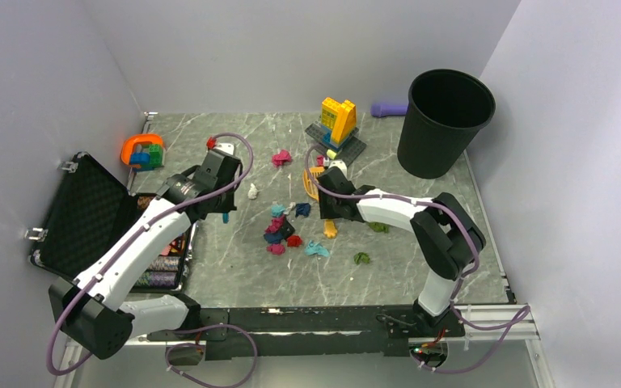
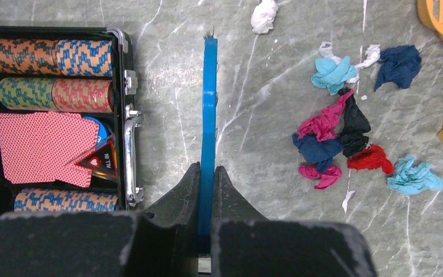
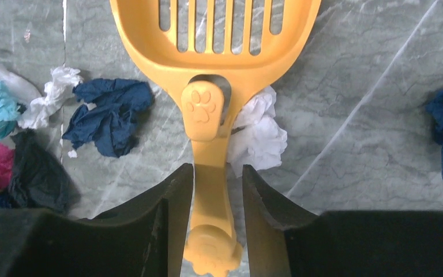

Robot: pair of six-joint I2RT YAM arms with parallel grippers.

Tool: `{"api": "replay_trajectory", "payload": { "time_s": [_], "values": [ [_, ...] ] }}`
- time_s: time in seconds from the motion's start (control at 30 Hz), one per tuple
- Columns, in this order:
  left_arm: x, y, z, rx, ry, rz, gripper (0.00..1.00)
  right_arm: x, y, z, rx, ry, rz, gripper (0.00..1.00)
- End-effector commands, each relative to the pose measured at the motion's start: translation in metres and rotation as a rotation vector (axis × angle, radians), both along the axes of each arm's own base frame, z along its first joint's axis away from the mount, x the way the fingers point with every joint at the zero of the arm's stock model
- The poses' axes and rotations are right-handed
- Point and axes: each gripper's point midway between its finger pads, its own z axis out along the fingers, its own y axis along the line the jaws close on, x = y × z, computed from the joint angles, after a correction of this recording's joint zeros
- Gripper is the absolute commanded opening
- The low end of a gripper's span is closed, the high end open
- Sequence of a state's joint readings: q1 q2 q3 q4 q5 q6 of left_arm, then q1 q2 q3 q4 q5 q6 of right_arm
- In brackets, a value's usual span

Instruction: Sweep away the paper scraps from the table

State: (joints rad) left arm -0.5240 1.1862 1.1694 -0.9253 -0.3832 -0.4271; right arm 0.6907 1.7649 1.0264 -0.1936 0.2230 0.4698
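Observation:
Several paper scraps lie on the grey marble table point(image 1: 420, 218), most of them in a cluster point(image 1: 279, 230) at the centre; in the left wrist view this cluster point(image 2: 334, 138) is to the right of the brush. My left gripper point(image 1: 225, 212) point(image 2: 207, 173) is shut on a thin blue brush point(image 2: 209, 104), left of the cluster. My right gripper point(image 1: 331, 206) point(image 3: 218, 173) is open, and its jaws straddle the handle of an orange slotted scoop point(image 3: 207, 72) lying flat. A gap shows at the right finger. A white scrap point(image 3: 259, 133) and a dark blue one point(image 3: 109, 112) lie beside the scoop.
A black bin point(image 1: 445, 121) stands at the back right. An open black case point(image 1: 89, 214) with poker chips point(image 2: 55, 57) and cards lies at the left. Toy brick builds stand at the back point(image 1: 338, 121) and back left point(image 1: 141, 152). Stray scraps lie apart: magenta point(image 1: 281, 158), white point(image 1: 252, 191), green point(image 1: 361, 258).

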Motion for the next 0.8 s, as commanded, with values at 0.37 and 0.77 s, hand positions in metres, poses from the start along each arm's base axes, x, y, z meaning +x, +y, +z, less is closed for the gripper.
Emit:
{"api": "replay_trajectory", "payload": {
  "time_s": [0.37, 0.77],
  "values": [
    [0.003, 0.008, 0.002, 0.018, -0.037, 0.018, 0.00, -0.016, 0.015, -0.001, 0.130, 0.040, -0.005, 0.41],
    [0.003, 0.010, 0.000, 0.024, -0.044, 0.024, 0.00, -0.006, 0.027, -0.015, 0.030, 0.032, -0.005, 0.35]
  ]
}}
